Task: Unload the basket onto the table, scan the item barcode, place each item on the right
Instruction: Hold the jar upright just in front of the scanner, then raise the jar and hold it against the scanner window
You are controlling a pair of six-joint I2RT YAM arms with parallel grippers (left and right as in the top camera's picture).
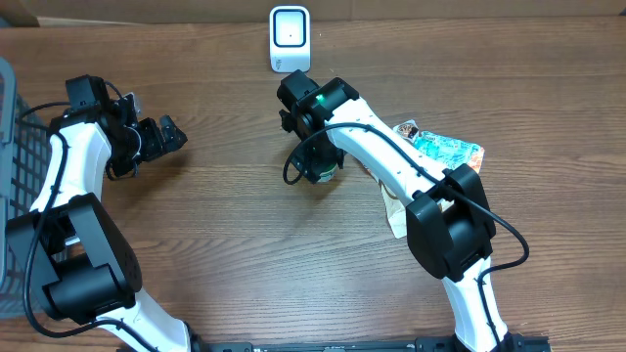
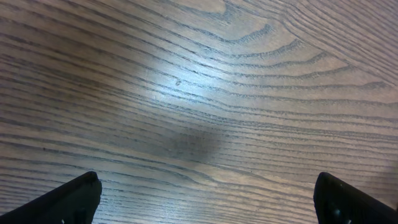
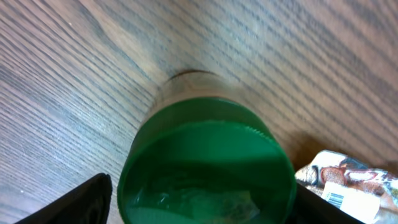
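Top centre of the overhead view, the scanner [image 1: 290, 37] stands on the table [image 1: 225, 244]. Below it, your right gripper [image 1: 313, 147] hangs over the green-lidded jar [image 1: 324, 173] near mid-frame, and that jar is the item to scan. You are at the pick-up step, I judge, with the jar not yet carried to the scanner. Right of it lie some snack packets [image 1: 445, 149]. Your left gripper [image 1: 168, 137] sits at upper left, well apart from the jar. It is near a grey mesh basket [image 1: 18, 147] cut off by the left edge, and too little of that shows to say what it holds

Left wrist view: its fingers [image 2: 71, 199] sit in the two bottom corners, spread wide, with only bare wood between them

Right wrist view: the jar's green lid [image 3: 205, 168] fills the lower middle, with a dark finger [image 3: 87, 199] at either side. You cannot tell whether they press on it or merely straddle it. The lid is on and the contents are hidden. No barcode shows on the jar, so next you need a firm grip, a lift, and a turn of the label toward the scanner. One packet [image 3: 348, 183] lies near the jar at lower right; keep clear of it
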